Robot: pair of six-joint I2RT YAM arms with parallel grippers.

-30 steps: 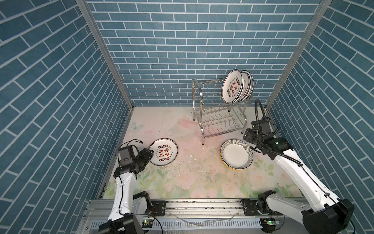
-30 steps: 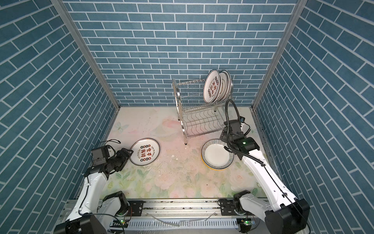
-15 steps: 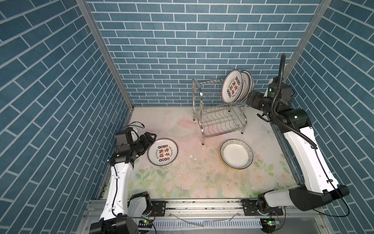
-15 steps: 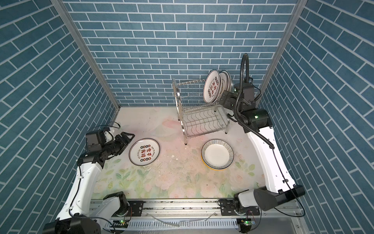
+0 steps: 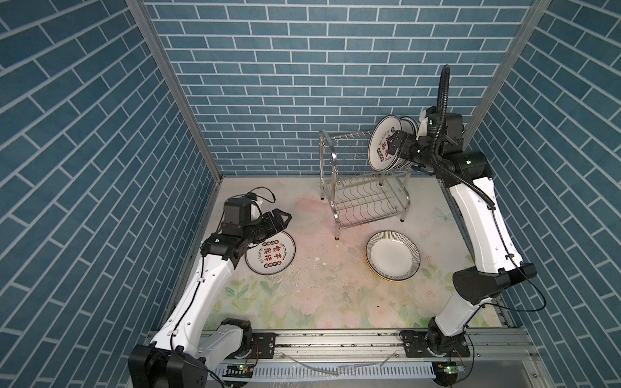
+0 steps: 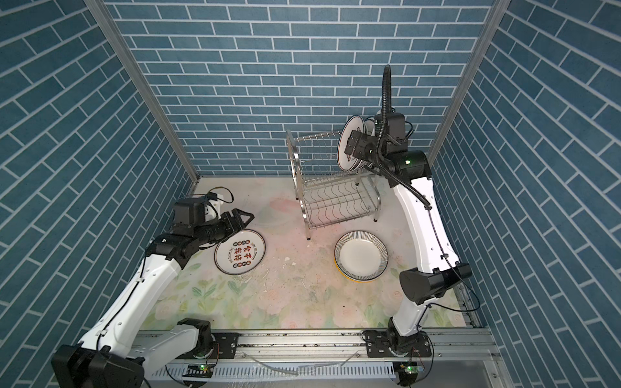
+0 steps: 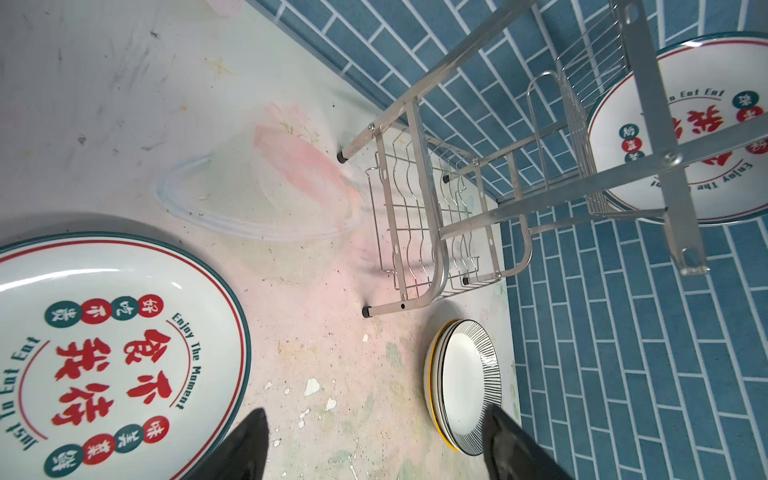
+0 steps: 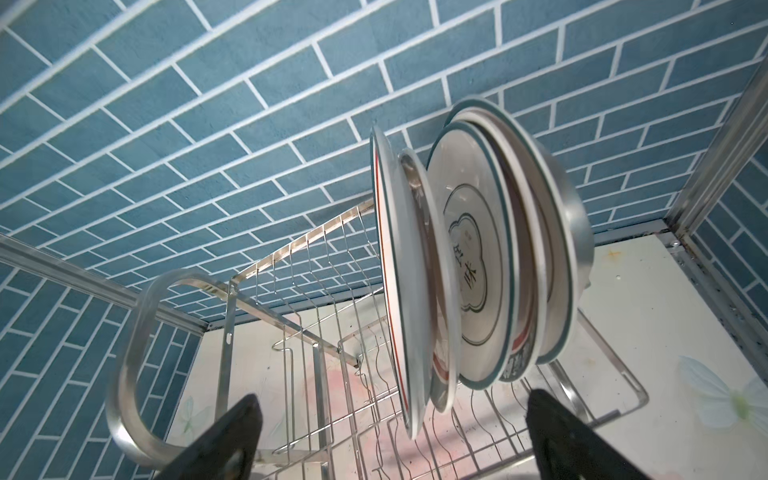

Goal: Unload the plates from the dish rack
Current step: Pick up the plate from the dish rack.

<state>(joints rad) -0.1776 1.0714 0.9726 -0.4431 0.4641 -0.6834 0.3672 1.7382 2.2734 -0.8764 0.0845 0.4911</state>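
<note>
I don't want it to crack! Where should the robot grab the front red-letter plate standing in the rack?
Probably best to pinch the upper rim of the front plate, one finger on each face, coming from above. It stands on edge in the top tier of the dish rack, with a gap behind its rim for a finger. The open right gripper faces it edge-on.

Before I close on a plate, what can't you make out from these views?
How many plates stand in the dish rack: they overlap edge-on in the right wrist view; in both top views the front one and the right gripper cover the rest.
Whether that open gripper touches a plate: too small in the top views.
What lies under the striped plate: only a yellow edge shows.
</note>
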